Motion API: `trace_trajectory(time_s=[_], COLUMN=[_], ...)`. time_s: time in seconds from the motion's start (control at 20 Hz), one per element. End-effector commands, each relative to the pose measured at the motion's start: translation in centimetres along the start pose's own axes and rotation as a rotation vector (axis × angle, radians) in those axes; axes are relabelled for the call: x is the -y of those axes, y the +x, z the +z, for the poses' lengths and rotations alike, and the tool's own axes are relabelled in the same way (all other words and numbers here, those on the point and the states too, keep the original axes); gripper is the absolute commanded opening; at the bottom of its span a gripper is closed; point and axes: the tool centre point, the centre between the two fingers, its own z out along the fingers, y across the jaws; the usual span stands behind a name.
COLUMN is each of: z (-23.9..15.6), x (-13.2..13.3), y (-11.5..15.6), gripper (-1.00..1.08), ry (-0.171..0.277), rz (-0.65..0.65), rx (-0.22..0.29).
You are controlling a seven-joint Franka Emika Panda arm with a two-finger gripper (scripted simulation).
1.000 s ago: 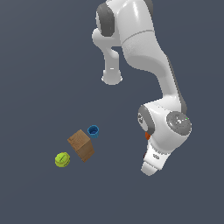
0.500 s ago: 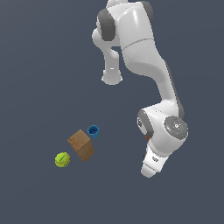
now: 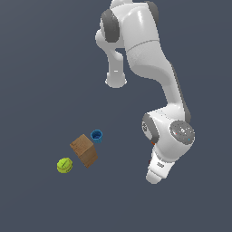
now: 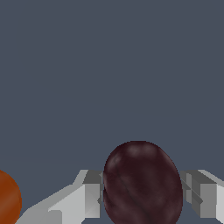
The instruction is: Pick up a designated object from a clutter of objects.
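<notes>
The designated object, a dark maroon lump (image 4: 142,183), sits right between my two fingers in the wrist view and fills the gap from side to side. My gripper (image 4: 142,194) is low around it, with one grey finger (image 4: 87,199) on each side. The jaws look closed on the lump, gripping it. In the exterior view the hand (image 3: 155,176) points down at the exterior view's right, and the lump is hidden behind it. The orange-red round object (image 4: 6,199) stands close beside the gripper.
At the exterior view's left lie the brown box (image 3: 84,150), the small blue cup (image 3: 96,135) just behind it, and the lime-green round object (image 3: 65,165) beside it. They are well apart from the hand. The floor is plain dark grey.
The arm has lowered a little over the last second, and the hand has sunk toward the floor. The box, blue cup and green object have not moved.
</notes>
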Motion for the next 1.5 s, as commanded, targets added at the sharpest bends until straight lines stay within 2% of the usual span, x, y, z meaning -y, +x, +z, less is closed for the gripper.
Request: trace_trajectory(time_s=[0.0, 0.35, 0.6, 1.45], z=[0.0, -1.7, -4.7, -23.2], x=[0.0, -0.1, -0.3, -1.6], y=[0.0, -0.4, -1.2, -5.4], gripper=[-1.0, -1.0, -1.0, -1.0], ry=[0.0, 0.0, 0.001, 0.007], rz=[0.0, 0.0, -0.001, -0.003], rx=[0.0, 0.001, 0.002, 0.007])
